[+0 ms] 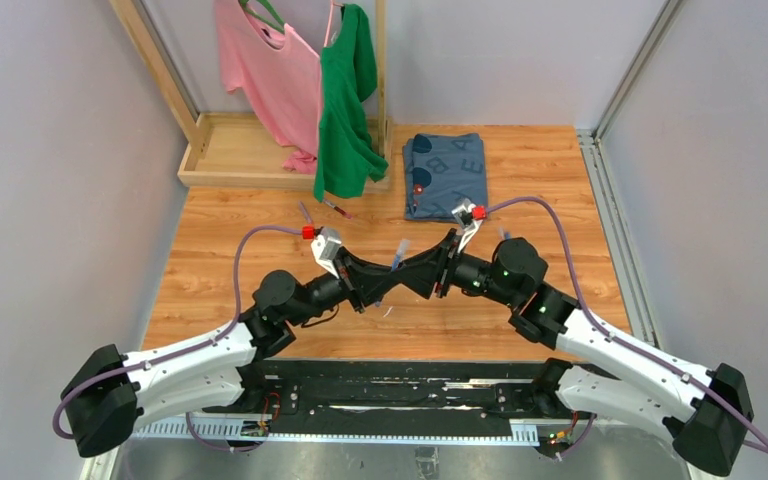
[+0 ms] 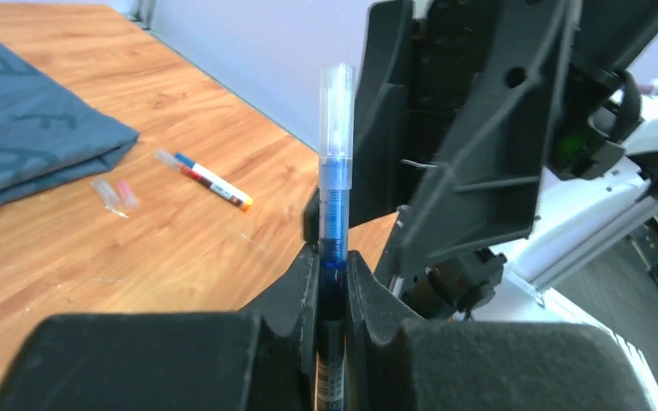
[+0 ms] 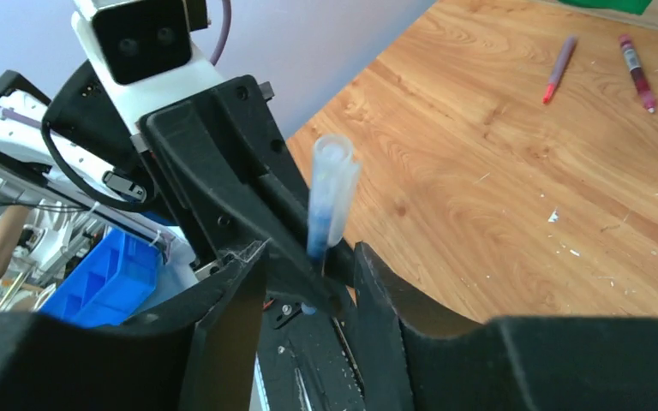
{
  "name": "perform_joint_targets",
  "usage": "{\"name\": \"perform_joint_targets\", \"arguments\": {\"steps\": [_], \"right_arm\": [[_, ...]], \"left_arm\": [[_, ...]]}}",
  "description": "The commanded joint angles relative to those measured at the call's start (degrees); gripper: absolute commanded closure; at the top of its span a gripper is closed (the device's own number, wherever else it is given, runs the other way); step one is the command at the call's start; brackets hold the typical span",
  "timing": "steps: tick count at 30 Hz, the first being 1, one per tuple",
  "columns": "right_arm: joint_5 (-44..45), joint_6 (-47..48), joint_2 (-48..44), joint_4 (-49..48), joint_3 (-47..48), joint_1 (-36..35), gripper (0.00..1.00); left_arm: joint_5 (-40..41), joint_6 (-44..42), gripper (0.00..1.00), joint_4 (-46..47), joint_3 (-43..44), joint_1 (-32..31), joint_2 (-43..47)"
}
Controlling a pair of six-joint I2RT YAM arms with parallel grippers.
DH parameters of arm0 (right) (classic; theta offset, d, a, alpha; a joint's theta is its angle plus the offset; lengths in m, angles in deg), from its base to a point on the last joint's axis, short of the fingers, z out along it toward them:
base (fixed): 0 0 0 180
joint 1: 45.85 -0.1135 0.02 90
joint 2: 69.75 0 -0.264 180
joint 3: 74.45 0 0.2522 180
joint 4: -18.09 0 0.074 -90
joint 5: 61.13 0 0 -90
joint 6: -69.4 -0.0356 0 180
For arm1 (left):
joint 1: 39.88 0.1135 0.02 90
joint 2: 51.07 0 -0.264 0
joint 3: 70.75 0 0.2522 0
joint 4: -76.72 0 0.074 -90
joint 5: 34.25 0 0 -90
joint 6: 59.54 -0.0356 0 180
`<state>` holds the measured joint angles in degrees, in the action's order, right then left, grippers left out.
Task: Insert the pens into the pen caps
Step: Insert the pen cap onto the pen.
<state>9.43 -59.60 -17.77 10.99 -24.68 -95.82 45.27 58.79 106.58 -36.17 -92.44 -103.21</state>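
Your left fingers clamp the slim blue-black pen upright over the wood-grain counter, clear tubular cap on its tip. Right fingers stand apart, flanking the cap.

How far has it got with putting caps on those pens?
Done, it seems: a clear cap sits on the blue pen. In hand: the left tool grips that pen; the right tool is open, not gripping. Still to do: a white pen and two loose caps lie on the table, as do a purple pen and a red pen; whether those are capped I cannot tell.
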Motion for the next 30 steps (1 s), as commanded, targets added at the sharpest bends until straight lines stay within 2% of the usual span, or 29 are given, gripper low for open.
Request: {"name": "perform_joint_targets", "arguments": {"steps": [1, 3, 7, 14, 20, 27, 30], "right_arm": [[-6.46, 3.01, -3.42, 12.44, -1.02, -1.47, 0.51], [-5.73, 4.47, -5.18, 14.23, -0.82, -0.66, 0.46], [-8.83, 4.71, -6.54, 14.09, -1.08, 3.51, 0.43], [-21.43, -2.52, -4.11, -7.13, -1.39, 12.76, 0.42], [-25.09, -4.68, 1.47, -17.25, 2.09, 13.37, 0.42], [-30.12, -8.51, 5.93, -27.38, 3.57, 13.03, 0.44], [-30.25, -8.10, 6.42, -28.58, 4.11, 12.53, 0.44]], "left_arm": [[9.09, -0.44, 1.00, 7.19, 0.74, 2.19, 2.97], [9.89, -0.60, 1.00, 6.93, -0.08, 2.19, 3.90], [9.32, -1.00, 1.00, 5.88, -1.30, 2.19, 5.02], [0.48, 1.15, 1.00, 6.90, -3.78, 2.19, 7.36], [-7.02, 3.76, 1.00, 8.17, -4.52, 2.19, 8.49], [-9.11, 5.99, 1.00, 8.21, -5.15, 2.19, 8.50], [-9.23, 6.26, 1.00, 8.33, -5.34, 2.19, 8.52]]}}
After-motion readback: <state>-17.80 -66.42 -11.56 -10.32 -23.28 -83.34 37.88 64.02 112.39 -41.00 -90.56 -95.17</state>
